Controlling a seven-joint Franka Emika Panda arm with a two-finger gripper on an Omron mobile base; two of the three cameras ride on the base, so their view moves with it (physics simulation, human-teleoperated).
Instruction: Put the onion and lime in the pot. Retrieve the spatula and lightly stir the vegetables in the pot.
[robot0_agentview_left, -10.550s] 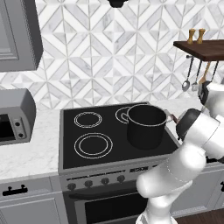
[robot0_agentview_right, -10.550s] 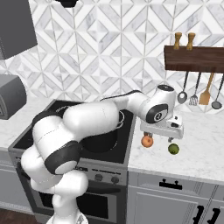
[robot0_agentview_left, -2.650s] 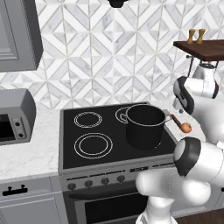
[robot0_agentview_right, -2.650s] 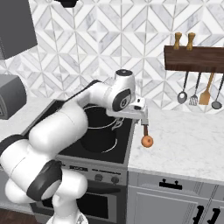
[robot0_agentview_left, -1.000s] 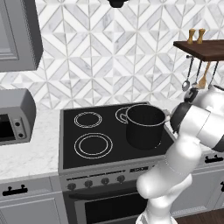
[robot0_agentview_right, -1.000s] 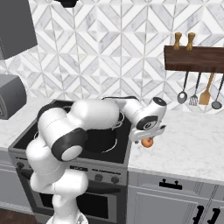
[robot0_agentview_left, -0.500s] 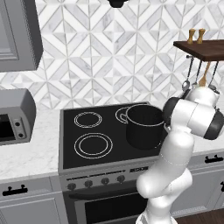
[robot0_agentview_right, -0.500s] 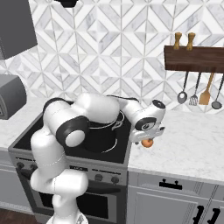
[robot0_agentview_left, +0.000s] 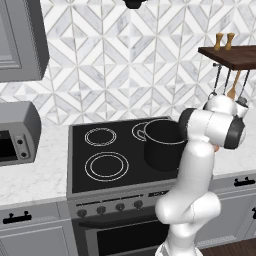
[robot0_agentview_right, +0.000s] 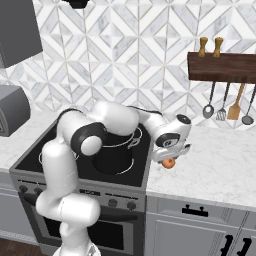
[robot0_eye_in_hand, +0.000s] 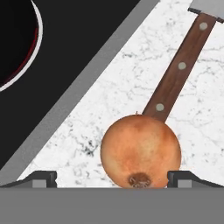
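Onion (robot0_eye_in_hand: 141, 151), one alone, sits on the marble counter (robot0_eye_in_hand: 109, 109) between the gripper (robot0_eye_in_hand: 112, 178)'s wide-apart jaws, one wooden-handled spatula (robot0_eye_in_hand: 179, 72) touching it, one pot (robot0_agentview_left: 164, 144) nearby.

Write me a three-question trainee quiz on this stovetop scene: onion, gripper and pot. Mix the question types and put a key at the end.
1. True or false: the onion lies on the marble counter, not in the pot.
2. The gripper is: A) shut on the onion, B) open with a fingertip on each side of the onion, C) shut on the wooden handle.
3. Fill in: in the hand view, just beyond the onion lies a brown ______ with three rivets.

Key: 1 true; 2 B; 3 wooden handle.
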